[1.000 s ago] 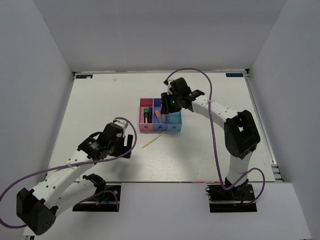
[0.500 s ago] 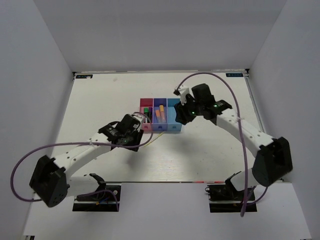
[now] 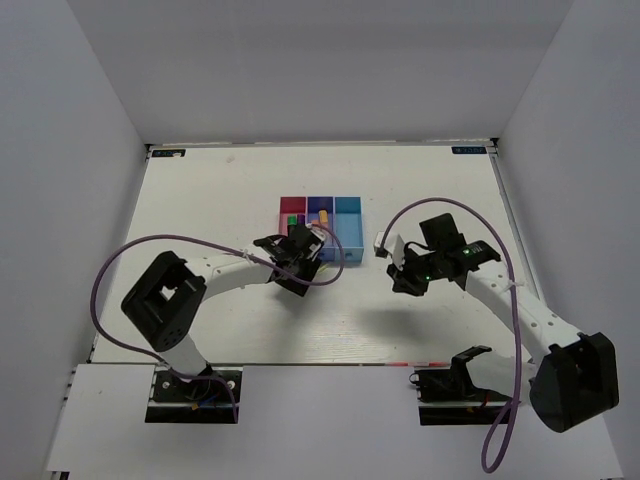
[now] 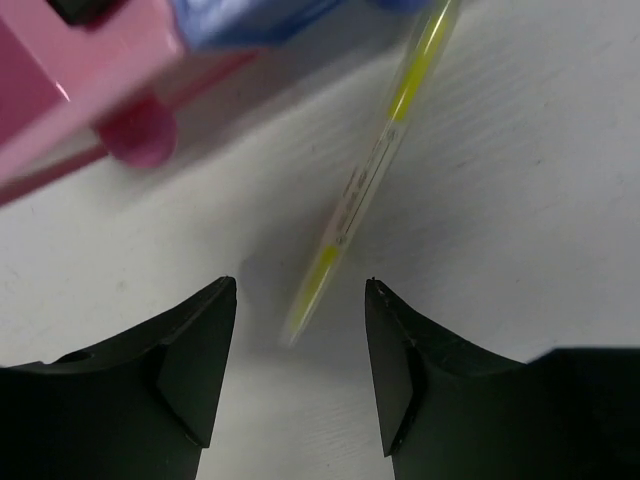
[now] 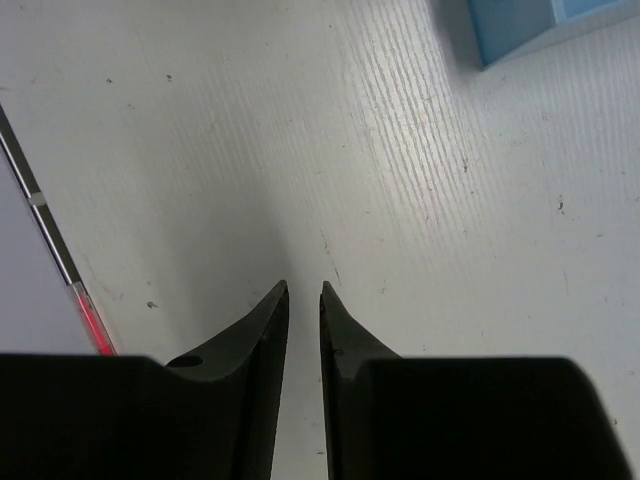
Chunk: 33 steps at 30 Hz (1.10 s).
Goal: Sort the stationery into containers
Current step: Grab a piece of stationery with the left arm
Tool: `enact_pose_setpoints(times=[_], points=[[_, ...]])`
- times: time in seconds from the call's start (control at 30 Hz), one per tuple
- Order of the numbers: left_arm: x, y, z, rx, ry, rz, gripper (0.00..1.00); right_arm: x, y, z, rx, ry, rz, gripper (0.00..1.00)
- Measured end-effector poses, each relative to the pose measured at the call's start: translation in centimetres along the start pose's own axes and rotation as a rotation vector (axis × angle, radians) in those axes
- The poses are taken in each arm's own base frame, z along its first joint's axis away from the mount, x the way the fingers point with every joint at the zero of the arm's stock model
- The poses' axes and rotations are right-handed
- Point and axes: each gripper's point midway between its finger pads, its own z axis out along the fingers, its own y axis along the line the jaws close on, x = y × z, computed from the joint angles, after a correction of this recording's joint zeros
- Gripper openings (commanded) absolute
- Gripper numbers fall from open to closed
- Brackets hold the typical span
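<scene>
The containers are three joined bins: pink [image 3: 290, 206], dark blue-purple [image 3: 320, 205] and light blue [image 3: 348, 218]. A green-capped black marker [image 3: 292, 222] lies in the pink bin and orange highlighters [image 3: 323, 215] in the middle one. A thin yellow-green stick [image 4: 372, 165] lies on the table just in front of the bins. Its near end reaches the gap between the fingertips of my left gripper [image 4: 300, 288], which is open and touches nothing. My right gripper [image 5: 304, 290] hovers over bare table right of the bins, with only a narrow gap between its jaws and nothing in it.
The pink bin's wall [image 4: 70, 90] and the blue one's corner [image 4: 240, 20] stand close ahead of the left fingers. A corner of the light blue bin [image 5: 520, 25] shows in the right wrist view. The table's edge strip [image 5: 45, 225] runs along that view's left side.
The left arm has reached forward to the bins' front, over the stick, with its jaws narrower than a second ago. The right arm has drawn back from above the bins and narrowed its jaws.
</scene>
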Motion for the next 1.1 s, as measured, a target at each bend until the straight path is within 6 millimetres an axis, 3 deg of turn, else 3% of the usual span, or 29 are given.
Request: enact_pose_setpoints(times=[0.17,0.3,0.5,0.6,0.67,0.77,0.93,1.1], points=[[-2.2,-0.5,0.4,0.008,-0.038,0.012,0.57,0.5,0.3,0.0,-0.021,-0.011,-0.003,0.22],[-2.3,-0.7,1.1,0.014,-0.033,0.018,0.49,0.7,0.7,0.0,-0.04,-0.016,0.012,0.23],[-2.2,-1.0,1.9,0.048,-0.026,-0.002,0.29,0.4,0.7,-0.3,-0.044,-0.038,0.015,0.23],[-2.0,-1.4,1.8,0.076,-0.032,-0.01,0.14,0.3,0.7,-0.6,-0.039,-0.05,0.012,0.23],[-1.8,-1.6,1.6,0.086,-0.04,-0.016,0.04,0.2,0.7,-0.6,-0.04,-0.057,0.012,0.38],[-1.2,-1.8,1.1,0.095,-0.036,-0.023,0.0,0.3,0.8,-0.7,-0.044,-0.053,0.021,0.78],[-1.1,-2.8,-1.2,0.116,-0.033,-0.011,0.0,0.7,0.9,-0.8,-0.045,-0.037,0.014,0.8],[-5.7,-4.8,-5.3,0.186,-0.142,-0.005,0.0,1.4,1.0,-0.8,-0.035,-0.023,0.022,0.8]])
